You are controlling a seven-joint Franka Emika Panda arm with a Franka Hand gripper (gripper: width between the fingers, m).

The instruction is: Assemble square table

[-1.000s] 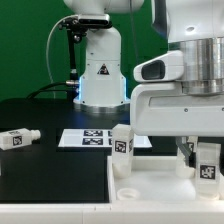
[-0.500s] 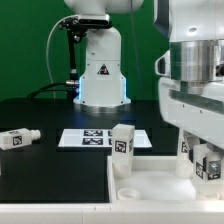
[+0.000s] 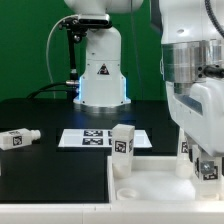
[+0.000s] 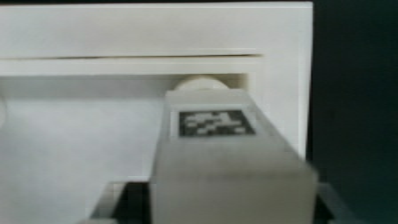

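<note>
Black table point(image 3: 50, 172), green backdrop. Gripper point(image 3: 204, 160) clamped on held leg point(image 4: 217, 140), upright over square panel's point(image 3: 150, 190) right side. Standing leg point(image 3: 122, 148) at panel's far-left corner.

Four legs point(image 3: 15, 138) point(image 3: 122, 148) point(image 3: 185, 147) point(image 3: 208, 168), one square panel point(image 3: 150, 188), one marker board point(image 3: 90, 138).

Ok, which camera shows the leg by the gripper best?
The wrist view: the leg fills the picture's middle, tag facing the camera. The exterior view catches only part of it at its right edge, partly hidden by the arm.
</note>
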